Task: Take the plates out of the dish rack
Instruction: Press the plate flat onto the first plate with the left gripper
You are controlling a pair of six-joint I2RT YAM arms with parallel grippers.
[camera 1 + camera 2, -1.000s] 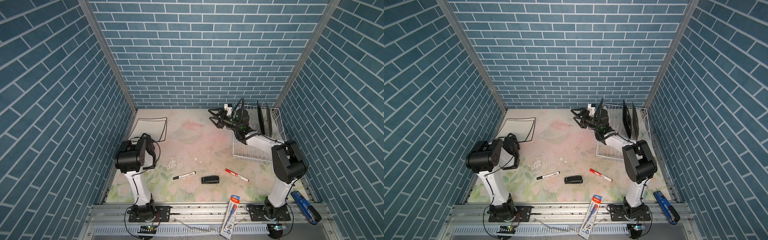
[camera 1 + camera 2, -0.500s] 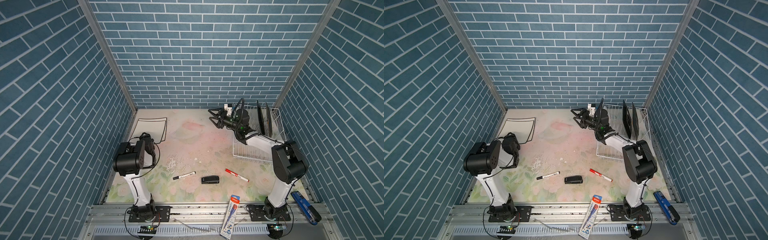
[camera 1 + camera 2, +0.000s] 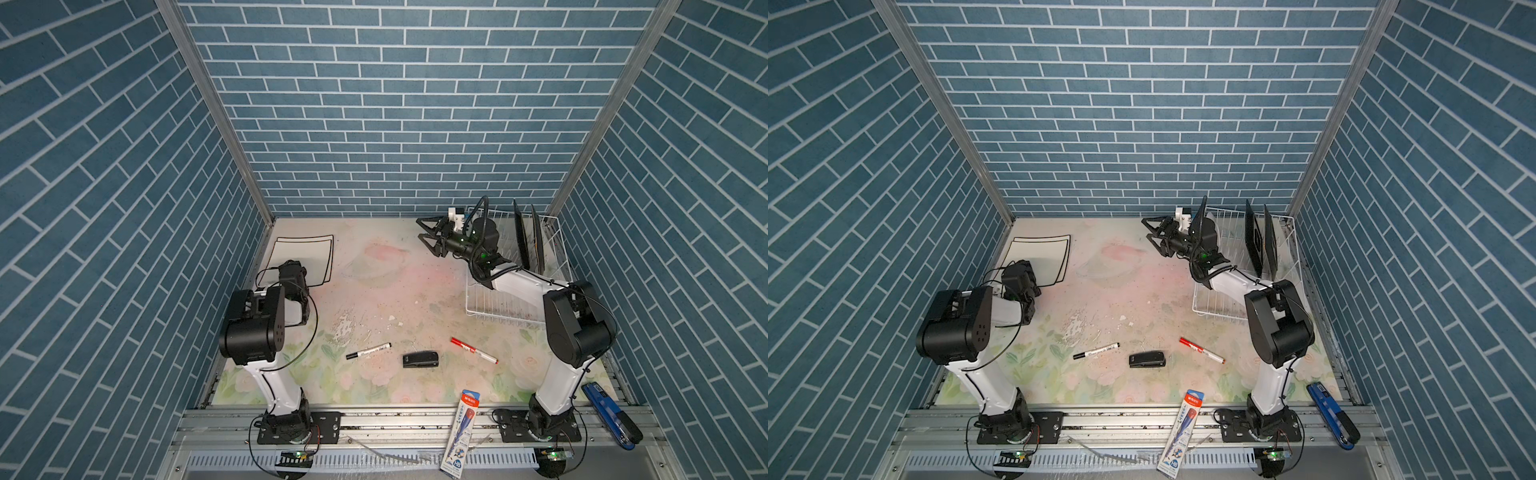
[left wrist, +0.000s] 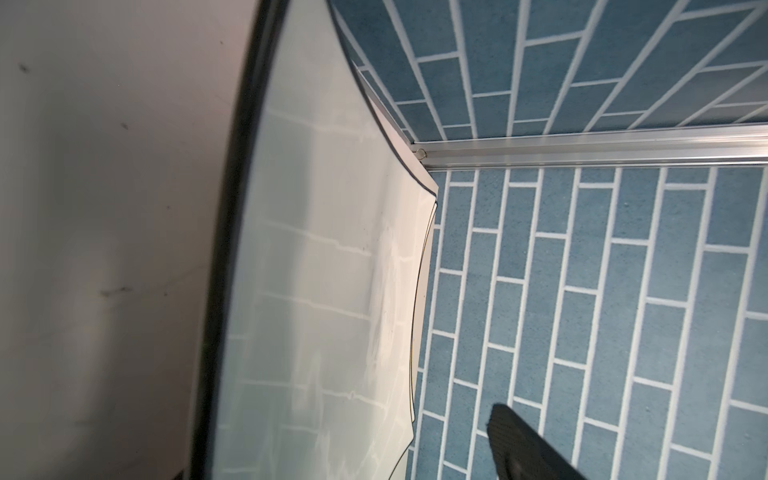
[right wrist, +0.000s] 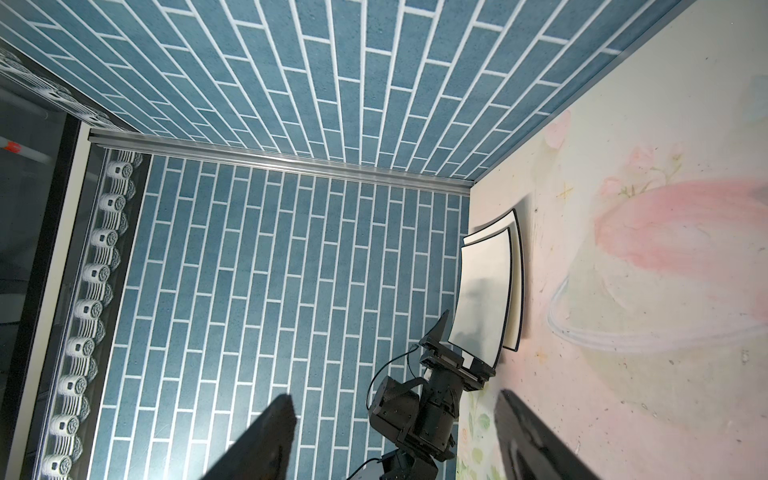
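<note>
room: blue brick-pattern walls on 3 sides, alu corner posts.
surface: floral mat [image 3: 374, 291], pale pink/green, scuffed white patch near the middle; metal rail along front edge.
dish rack [image 3: 557, 249]: white wire, far right corner by right wall. Two dark plates [image 3: 530, 237] stand upright on edge in its far part; near part bare in both top views.
white plates [image 3: 307, 253]: two square, thin black rims, stacked flat at far left corner, top one slightly offset, edges close to left wall.
left gripper [image 5: 461, 353]: at near edge of the white stack, jaws spread either side of the top plate's edge, not clamping it.
right gripper [image 3: 430, 239]: over mat just left of rack, jaws wide apart, nothing between them.
open room: mid mat between stack & rack is free.
small stuff: black marker [image 3: 368, 351], black stapler-like item [image 3: 420, 359], red marker [image 3: 473, 356] in a row near front; pen pack [image 3: 462, 432] & blue tool [image 3: 611, 415] on the rail.
</note>
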